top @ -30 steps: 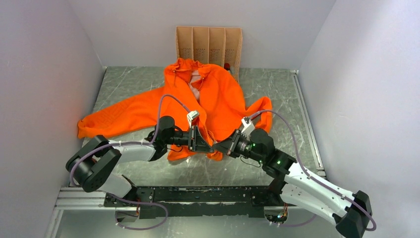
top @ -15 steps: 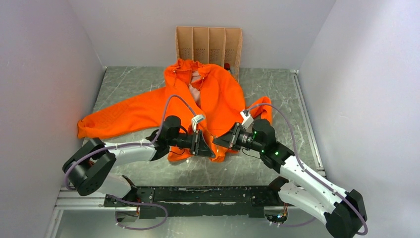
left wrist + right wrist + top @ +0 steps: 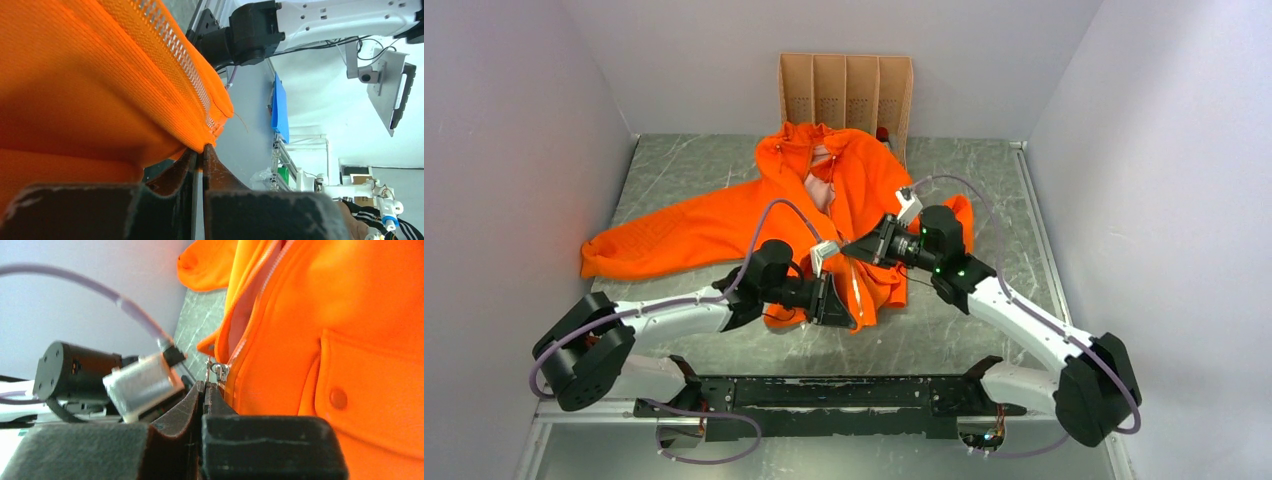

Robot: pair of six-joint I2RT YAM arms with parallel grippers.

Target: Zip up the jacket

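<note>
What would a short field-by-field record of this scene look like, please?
jacket: orange, spread on the table
zipper: seems joined below the pull, open above it toward the collar
left fingers: shut on the hem corner by the zipper's end
right fingers: shut on the zipper pull
behind: cardboard rack at the back wall

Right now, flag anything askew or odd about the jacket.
The jacket lies crooked: one sleeve stretched flat, the other bunched behind the right gripper. A loose thread sticks out at the hem corner pinched by the left gripper.
</note>
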